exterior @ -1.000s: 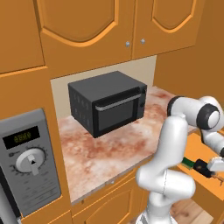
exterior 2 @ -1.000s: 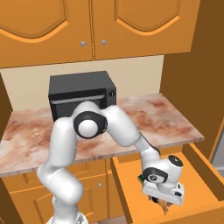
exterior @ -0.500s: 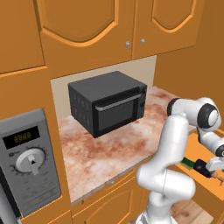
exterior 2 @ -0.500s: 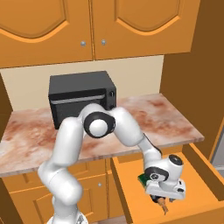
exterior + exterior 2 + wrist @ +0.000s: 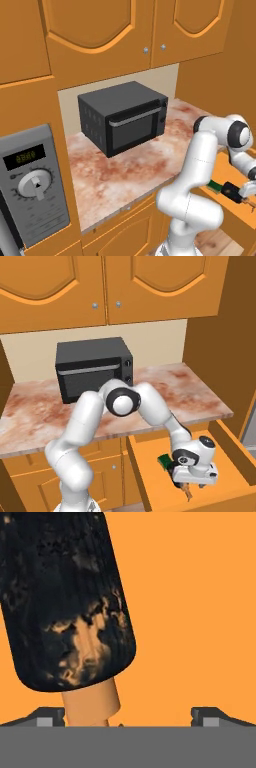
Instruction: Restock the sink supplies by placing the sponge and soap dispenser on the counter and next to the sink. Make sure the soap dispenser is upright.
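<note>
Nearest in the hand view, my fingers (image 5: 128,717) stand spread wide, one tip at each side, and pinch nothing. Between them and toward the left tip lies the soap dispenser (image 5: 67,602), a dark mottled bottle on its side with a tan neck pointing at me; it rests flat on the orange floor of the open drawer (image 5: 152,478), which I judge is why I come down from above, to straddle the body before closing.

In the right base view my hand (image 5: 194,472) hangs low inside that drawer, right of the robot's base. Just left of it a small green pad, likely the sponge (image 5: 164,460), lies on the drawer floor, in plain view beside my wrist.

Farther back, the tabletop (image 5: 200,397) runs above the drawer. A black microwave (image 5: 93,367) stands on it toward the left, against the wall. The sink is not among these surroundings, so the base must presumably drive before either item can be set down.
</note>
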Tool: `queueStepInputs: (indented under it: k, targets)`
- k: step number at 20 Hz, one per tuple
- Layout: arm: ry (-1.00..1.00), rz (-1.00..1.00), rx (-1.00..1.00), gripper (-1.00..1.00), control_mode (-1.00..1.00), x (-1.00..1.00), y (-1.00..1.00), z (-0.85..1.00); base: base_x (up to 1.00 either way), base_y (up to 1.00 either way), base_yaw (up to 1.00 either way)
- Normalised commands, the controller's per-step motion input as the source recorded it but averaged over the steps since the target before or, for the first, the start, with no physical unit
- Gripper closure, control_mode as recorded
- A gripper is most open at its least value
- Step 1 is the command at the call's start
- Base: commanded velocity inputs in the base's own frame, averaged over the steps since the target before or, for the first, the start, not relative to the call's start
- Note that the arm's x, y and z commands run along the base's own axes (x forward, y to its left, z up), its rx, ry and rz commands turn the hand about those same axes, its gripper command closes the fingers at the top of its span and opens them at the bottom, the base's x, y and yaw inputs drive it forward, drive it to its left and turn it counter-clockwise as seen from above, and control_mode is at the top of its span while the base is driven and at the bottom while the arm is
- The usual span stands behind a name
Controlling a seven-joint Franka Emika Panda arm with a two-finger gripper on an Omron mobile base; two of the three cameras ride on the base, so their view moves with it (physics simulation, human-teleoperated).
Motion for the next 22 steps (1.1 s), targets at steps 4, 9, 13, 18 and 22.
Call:
queueStepInputs:
  k: [4,9,13,18,22]
  targets:
    - [0.0,0.07,0.0,-1.0,-1.0,0.0,-0.08,-0.28,0.0,0.0,0.0]
    - [-0.05,0.03,0.0,-1.0,-1.0,-0.1,0.01,-0.15,0.0,0.0,0.0]
    - [-0.06,0.0,0.0,-1.0,-1.0,-0.27,0.27,0.0,0.0,0.0,0.0]
    - [-0.01,0.0,0.0,-1.0,-1.0,-0.23,0.3,0.0,0.0,0.0,0.0]
    - [0.0,0.0,0.0,-1.0,-1.0,-0.11,0.15,0.0,0.0,0.0,0.0]
